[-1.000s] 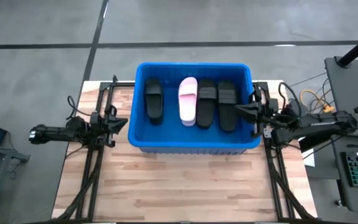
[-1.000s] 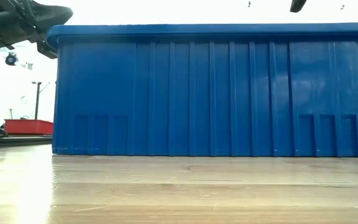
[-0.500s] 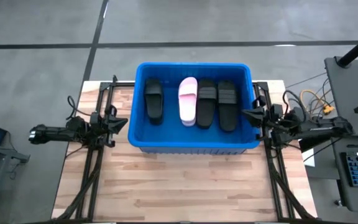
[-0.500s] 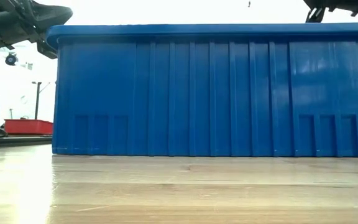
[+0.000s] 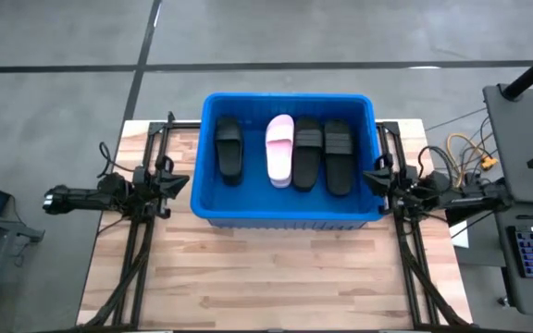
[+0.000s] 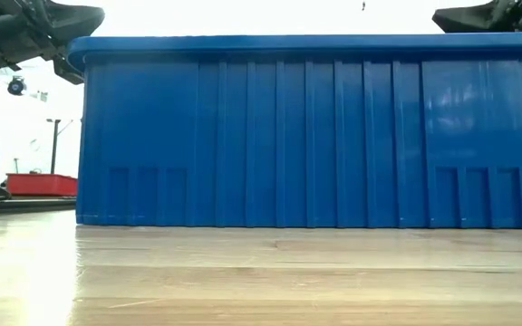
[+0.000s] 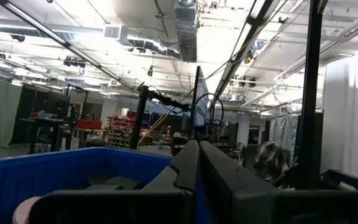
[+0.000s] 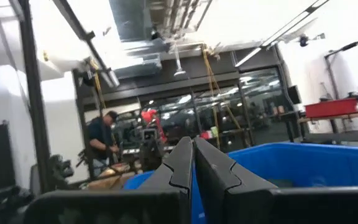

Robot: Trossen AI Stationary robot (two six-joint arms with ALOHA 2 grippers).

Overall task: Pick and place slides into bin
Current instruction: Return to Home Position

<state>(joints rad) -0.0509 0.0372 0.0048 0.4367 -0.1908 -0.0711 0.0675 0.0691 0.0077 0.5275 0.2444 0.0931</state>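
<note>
Two dark arms and one filled bin, read from the near edge of the bench outward. The plank bench (image 5: 276, 277) spreads at 6 o'clock of the bin (image 5: 290, 97), whose ribbed blue front wall fills the low view. At 9 o'clock of the bin the left end effector (image 5: 183, 181) hangs just beside the outer wall, clenched on nothing; in the left wrist view its fingers (image 7: 180, 168) meet along their length. At 3 o'clock the right end effector (image 5: 371, 175) sits with its tip at the rim, likewise clenched and empty, its fingers (image 8: 216, 171) pressed together in the right wrist view. Inside the bin four slides lie side by side, long axes running 12 to 6 o'clock: a lone black slide (image 5: 229, 148) toward 9 o'clock, set apart from the rest; a pink slide (image 5: 279, 150) near the middle; a second black slide (image 5: 306, 153) close against it; and a third black slide (image 5: 338, 155) toward 3 o'clock. Beyond the bench, the low view shows a red tray (image 6: 42, 185) in the room, and the right wrist view shows a person (image 8: 101, 142) in dark clothes standing among equipment.
</note>
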